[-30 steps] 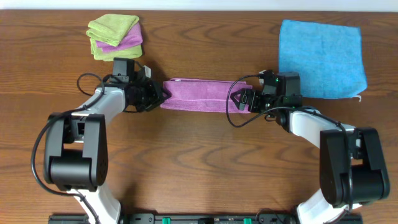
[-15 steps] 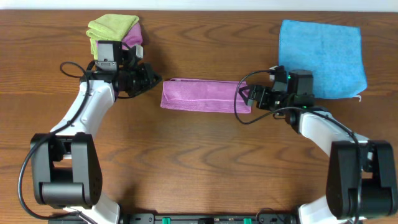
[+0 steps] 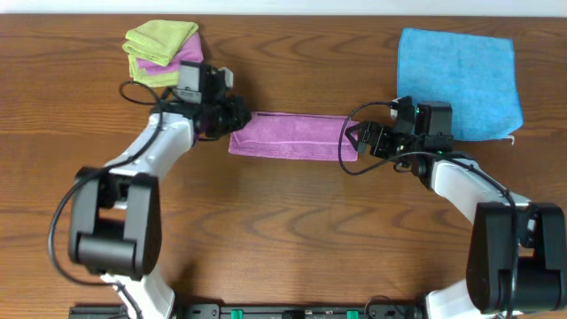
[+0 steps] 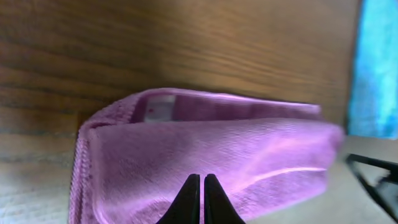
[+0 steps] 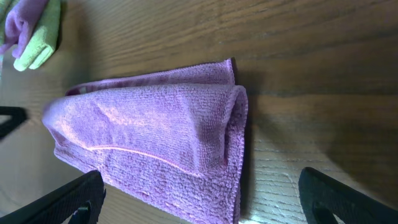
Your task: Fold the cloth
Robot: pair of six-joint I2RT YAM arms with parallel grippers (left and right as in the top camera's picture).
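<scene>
The left fingers [image 4: 191, 199], now pressed together, have swung back to the cloth [image 3: 294, 137]'s left end; right fingers [image 5: 339, 198] stay spread at its right. Another fold looks due

Left wrist view: blurred. The cloth [image 4: 211, 162] is cut off at 6 o'clock, the blue cloth [image 4: 376, 68] at 3 o'clock. Right wrist view: fingers of the right gripper [image 5: 199, 180] run off frame at 5 and 7 o'clock; the cloth stack [image 5: 31, 31] is cropped at 10 o'clock. Overhead: left gripper [image 3: 232, 119] fingertips too small to resolve
</scene>
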